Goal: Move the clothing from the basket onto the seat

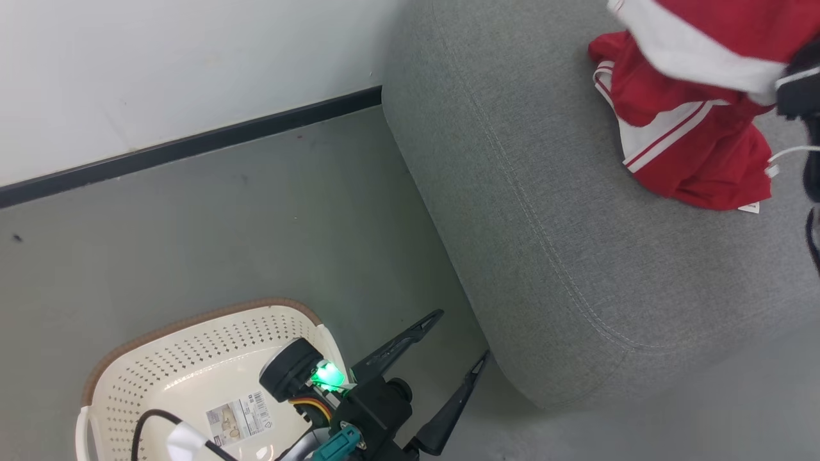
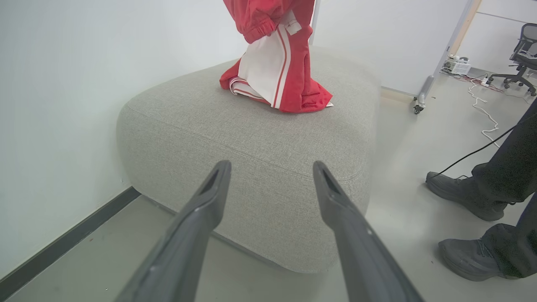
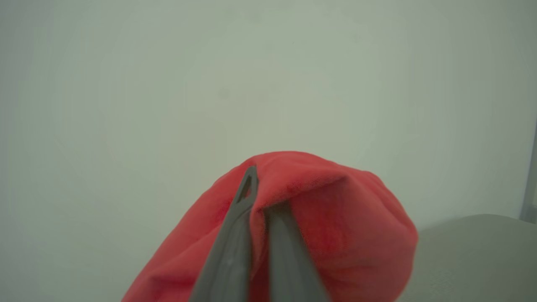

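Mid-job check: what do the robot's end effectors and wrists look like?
Left end effector: two long, tapering dark fingers, slotted near the tips, on a black wrist with a green light, teal connector, coloured wires and black cable. Right end effector: similar dark grey fingers; white cable beside its black housing.

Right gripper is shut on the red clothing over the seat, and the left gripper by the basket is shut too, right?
No. The left gripper is open, spread wide, as the left wrist view shows. The rest holds: the right gripper is shut on the clothing over the seat, the left by the basket.
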